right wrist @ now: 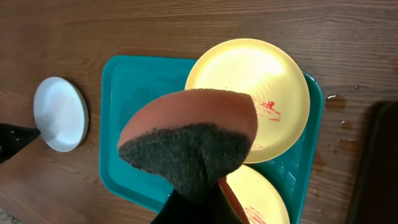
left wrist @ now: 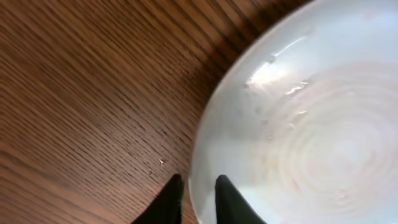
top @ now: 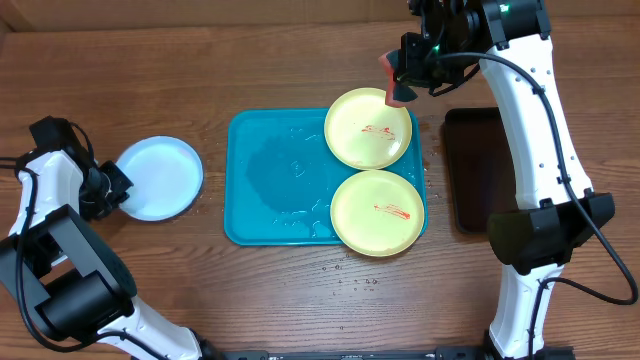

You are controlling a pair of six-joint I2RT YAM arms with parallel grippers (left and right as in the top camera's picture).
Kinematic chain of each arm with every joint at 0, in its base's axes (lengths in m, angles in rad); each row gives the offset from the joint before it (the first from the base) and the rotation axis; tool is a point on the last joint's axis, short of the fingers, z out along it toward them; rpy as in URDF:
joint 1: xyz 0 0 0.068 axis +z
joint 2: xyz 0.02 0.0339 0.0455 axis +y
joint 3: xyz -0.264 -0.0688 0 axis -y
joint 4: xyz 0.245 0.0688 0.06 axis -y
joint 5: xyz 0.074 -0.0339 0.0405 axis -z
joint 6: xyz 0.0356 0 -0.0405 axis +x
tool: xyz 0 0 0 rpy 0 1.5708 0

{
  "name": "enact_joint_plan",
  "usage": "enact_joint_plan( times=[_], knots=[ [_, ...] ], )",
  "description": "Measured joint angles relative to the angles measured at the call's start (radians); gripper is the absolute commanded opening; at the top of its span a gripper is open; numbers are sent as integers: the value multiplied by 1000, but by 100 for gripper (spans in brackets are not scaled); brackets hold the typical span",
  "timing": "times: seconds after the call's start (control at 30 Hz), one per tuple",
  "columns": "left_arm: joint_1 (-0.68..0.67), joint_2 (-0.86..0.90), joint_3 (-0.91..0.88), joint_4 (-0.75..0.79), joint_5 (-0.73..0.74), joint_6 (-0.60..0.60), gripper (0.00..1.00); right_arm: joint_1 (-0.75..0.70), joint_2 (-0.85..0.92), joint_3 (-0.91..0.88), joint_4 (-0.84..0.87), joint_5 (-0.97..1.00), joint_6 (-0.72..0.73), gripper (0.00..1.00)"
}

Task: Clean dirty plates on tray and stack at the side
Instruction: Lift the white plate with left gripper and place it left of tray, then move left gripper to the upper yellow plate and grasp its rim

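wooden bench (top: 300, 310) under us carries the tray (top: 265, 190). on its right half lie the far yellow plate (top: 368, 128) and near yellow plate (top: 377, 212), both smeared red. our right hand (top: 408, 66) hangs over the far one's edge, clenched on a sponge (top: 398, 84). the blue plate (top: 158, 178) sits left of the tray; our left hand (left wrist: 199, 190) straddles its rim, whether gripping we cannot tell.
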Motion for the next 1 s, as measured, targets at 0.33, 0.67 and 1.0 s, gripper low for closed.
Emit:
enact_joint_plan(
  times=[0.33, 0.67, 1.0],
  knots=[
    [-49, 0, 175, -179, 104, 127, 24, 0, 0, 0, 0, 0, 0, 4],
    [-394, -1, 246, -63, 389, 113, 34, 0, 0, 0, -2, 0, 0, 4],
    [-851, 15, 247, 163, 253, -92, 45, 0, 0, 0, -9, 0, 0, 4]
  ],
)
